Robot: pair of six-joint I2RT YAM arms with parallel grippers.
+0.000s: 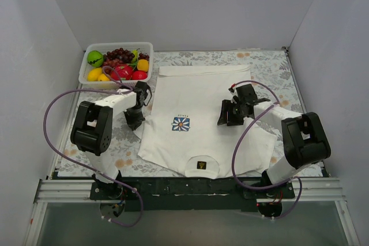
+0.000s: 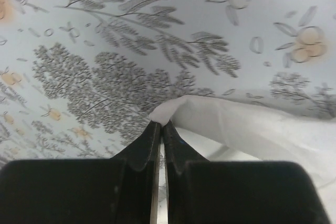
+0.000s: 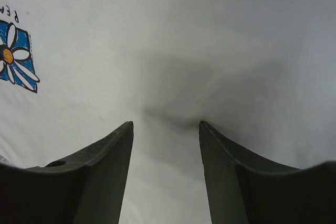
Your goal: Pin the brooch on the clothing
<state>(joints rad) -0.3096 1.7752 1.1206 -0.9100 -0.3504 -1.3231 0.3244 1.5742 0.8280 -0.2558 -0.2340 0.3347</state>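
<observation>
Left tool (image 2: 161, 125) pinched shut on left edge of white T-shirt (image 1: 199, 93), right tool (image 3: 165, 125) open, empty, over the fabric's middle

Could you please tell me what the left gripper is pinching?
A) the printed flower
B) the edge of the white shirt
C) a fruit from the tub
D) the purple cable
B: the left wrist view shows the left gripper shut with a corner of the shirt caught at its tips.
</observation>
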